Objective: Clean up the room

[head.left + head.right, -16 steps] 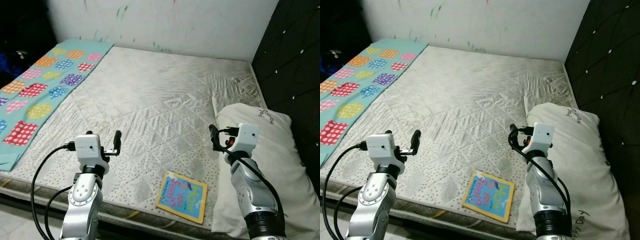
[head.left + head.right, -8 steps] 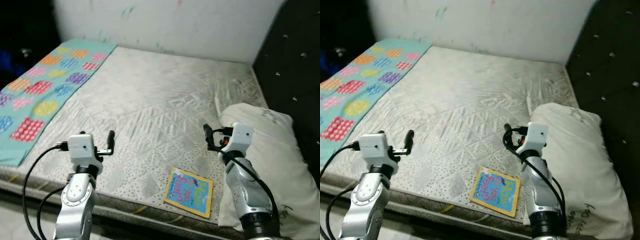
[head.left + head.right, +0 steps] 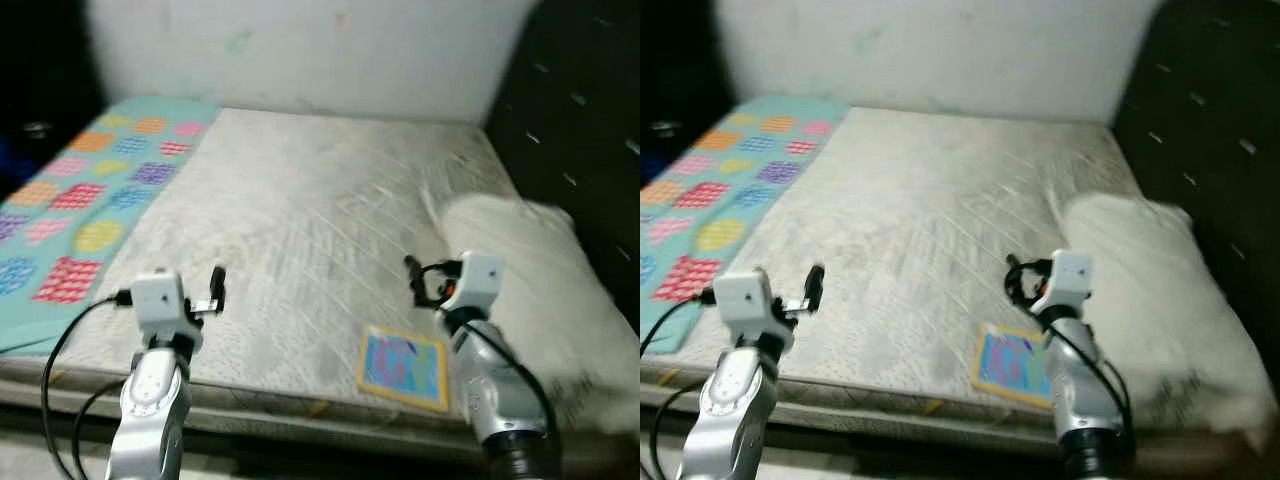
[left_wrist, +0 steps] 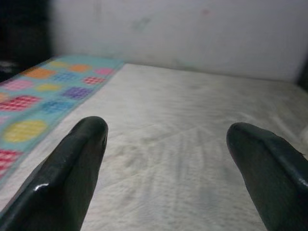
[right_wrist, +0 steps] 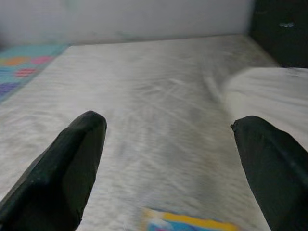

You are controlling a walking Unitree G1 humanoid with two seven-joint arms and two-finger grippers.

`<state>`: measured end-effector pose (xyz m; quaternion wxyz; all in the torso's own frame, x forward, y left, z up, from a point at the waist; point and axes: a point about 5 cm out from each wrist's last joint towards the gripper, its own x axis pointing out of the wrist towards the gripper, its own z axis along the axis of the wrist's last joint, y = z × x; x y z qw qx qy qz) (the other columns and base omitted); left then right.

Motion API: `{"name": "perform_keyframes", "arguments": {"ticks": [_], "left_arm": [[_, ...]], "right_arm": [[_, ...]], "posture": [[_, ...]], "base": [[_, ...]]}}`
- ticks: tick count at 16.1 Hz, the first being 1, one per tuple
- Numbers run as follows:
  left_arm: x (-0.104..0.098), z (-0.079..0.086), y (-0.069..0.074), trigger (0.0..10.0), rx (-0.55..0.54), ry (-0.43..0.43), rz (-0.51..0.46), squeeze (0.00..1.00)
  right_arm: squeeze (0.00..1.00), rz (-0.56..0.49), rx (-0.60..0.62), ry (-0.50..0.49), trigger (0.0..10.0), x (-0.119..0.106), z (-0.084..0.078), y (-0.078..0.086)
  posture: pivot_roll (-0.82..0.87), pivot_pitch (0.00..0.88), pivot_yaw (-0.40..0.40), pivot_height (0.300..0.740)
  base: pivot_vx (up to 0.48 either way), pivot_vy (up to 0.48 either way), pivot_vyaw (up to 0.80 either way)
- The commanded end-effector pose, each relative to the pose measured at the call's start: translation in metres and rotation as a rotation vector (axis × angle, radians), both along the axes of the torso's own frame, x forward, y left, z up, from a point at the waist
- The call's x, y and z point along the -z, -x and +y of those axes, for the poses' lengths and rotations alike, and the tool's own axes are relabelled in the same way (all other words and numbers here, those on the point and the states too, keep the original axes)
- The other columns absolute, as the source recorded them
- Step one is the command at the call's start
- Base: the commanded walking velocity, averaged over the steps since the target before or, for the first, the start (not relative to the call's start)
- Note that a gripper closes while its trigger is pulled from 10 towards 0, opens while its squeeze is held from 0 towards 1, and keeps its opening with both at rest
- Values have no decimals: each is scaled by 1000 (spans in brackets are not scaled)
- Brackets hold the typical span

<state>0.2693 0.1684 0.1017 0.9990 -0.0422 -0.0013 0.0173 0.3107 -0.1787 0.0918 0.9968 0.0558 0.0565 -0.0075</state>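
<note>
A small picture book [image 3: 403,366] with a yellow border and blue cover lies flat near the front edge of the bare quilted mattress [image 3: 300,210]; its edge appears in the right wrist view [image 5: 192,225]. My right gripper [image 3: 413,272] hovers open just behind the book, beside a white pillow [image 3: 545,290]. My left gripper [image 3: 217,283] is held open over the mattress's front left part. Both wrist views show the black fingers [image 4: 79,159] [image 5: 72,159] wide apart with nothing between them. The head views are blurred.
A teal blanket [image 3: 80,190] with coloured patches covers the mattress's left side. A dark padded headboard [image 3: 580,130] stands on the right, and a white wall [image 3: 300,50] runs behind the bed. The left background is dark.
The whole picture has shifted and blurred, so the camera has moved. Both arms keep the same raised pose with fingers apart. The book lies in the same place on the mattress.
</note>
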Motion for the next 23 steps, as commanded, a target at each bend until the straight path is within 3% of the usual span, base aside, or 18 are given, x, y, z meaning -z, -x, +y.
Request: {"name": "perform_keyframes", "arguments": {"ticks": [1,12,18,23], "left_arm": [[1,-4,0,10000,11,4,10,0],[1,-3,-1,10000,-6,4,6,0],[-1,-2,1,10000,33,32,-11,0],[-2,-3,1,10000,48,38,-13,0]], "right_arm": [[0,-2,11,-8,10000,-2,-4,0],[0,0,-55,17,10000,0,2,2],[0,5,-64,15,10000,1,2,3],[0,6,-67,16,10000,1,3,3]], "posture": [[-70,0,-12,740],[-74,0,-12,740],[-76,0,-10,740],[-77,0,-9,740]], "base": [[0,480,-800],[0,480,-44],[0,0,0],[262,0,0]]}}
